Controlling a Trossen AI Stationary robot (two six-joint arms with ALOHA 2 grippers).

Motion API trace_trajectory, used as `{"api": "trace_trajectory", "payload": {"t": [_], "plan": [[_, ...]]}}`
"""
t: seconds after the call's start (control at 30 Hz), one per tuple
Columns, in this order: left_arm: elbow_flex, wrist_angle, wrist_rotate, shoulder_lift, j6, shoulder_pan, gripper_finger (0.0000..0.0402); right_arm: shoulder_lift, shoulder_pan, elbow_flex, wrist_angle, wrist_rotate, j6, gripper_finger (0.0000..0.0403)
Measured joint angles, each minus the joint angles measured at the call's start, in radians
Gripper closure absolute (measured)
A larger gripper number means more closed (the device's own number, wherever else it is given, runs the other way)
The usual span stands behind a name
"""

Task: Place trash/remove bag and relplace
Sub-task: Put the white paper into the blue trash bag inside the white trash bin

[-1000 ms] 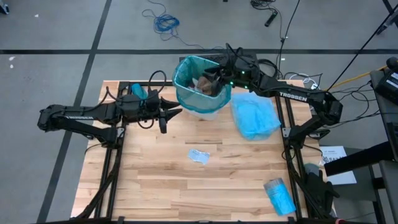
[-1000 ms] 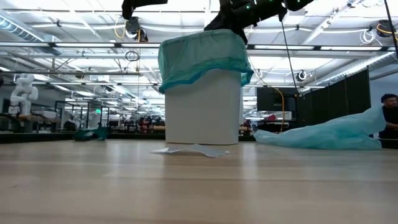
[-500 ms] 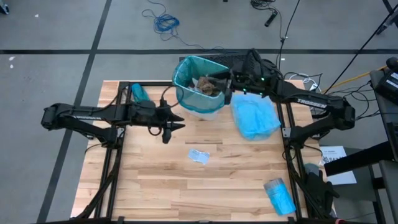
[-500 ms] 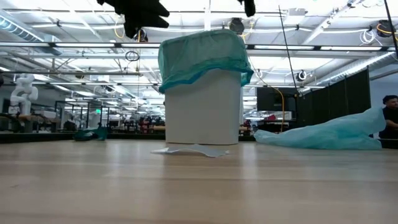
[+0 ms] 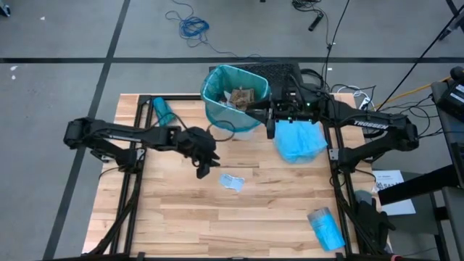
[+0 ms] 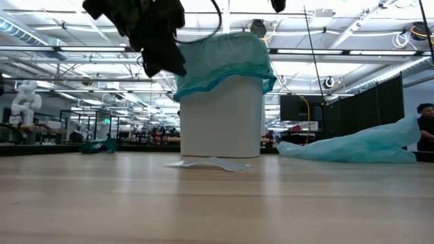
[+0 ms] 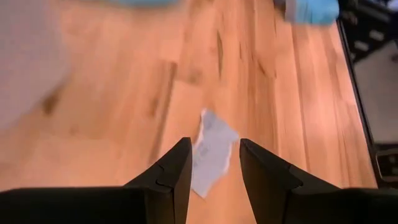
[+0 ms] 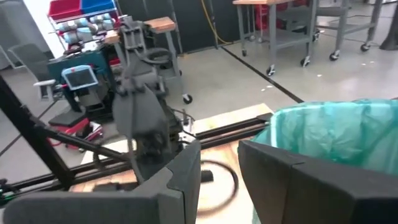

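Hovering over the desk (image 5: 181, 210) just in front of the bin (image 5: 233, 101), the left gripper (image 7: 210, 163) has its jaws parted and empty, the pale blue scrap (image 5: 232, 181) lying flat on the wood directly between them in the left wrist view; collecting this last loose piece of trash looks to be the step in hand; crumpled brown paper wads (image 5: 239, 98) already sit inside the bin's teal bag (image 6: 220, 61). The right gripper (image 5: 270, 127) waits beside the bin's rim, jaws narrowly apart and empty; next, the left likely needs to drop onto the thin scrap and pinch it.
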Motion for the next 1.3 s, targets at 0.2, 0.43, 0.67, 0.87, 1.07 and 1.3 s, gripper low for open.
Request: {"api": "trace_trajectory", "payload": {"t": [0.2, 0.43, 0.67, 0.87, 1.07, 1.3], "plan": [[0.000, 0.006, 0.050, 0.093, 0.028, -0.002, 0.0270, 0.000, 0.015, 0.000, 0.001, 0.001, 0.002, 0.0301], [0.000, 0.074, 0.033, 0.168, 0.078, -0.036, 0.0270, -0.002, 0.026, 0.000, 0.001, -0.004, 0.021, 0.0301], [0.000, 0.081, 0.030, 0.219, 0.100, -0.068, 0.0247, -0.037, 0.047, 0.000, 0.010, 0.023, 0.010, 0.0301], [0.000, 0.131, 0.030, 0.239, 0.159, -0.082, 0.0190, -0.063, 0.046, 0.000, 0.009, 0.054, 0.002, 0.0301], [0.000, 0.162, 0.020, 0.255, 0.186, -0.083, 0.0134, -0.063, 0.046, 0.000, -0.006, 0.055, 0.002, 0.0301], [0.000, 0.165, 0.020, 0.328, 0.208, -0.087, 0.0116, -0.063, 0.046, 0.000, -0.014, 0.054, 0.003, 0.0301]]}}
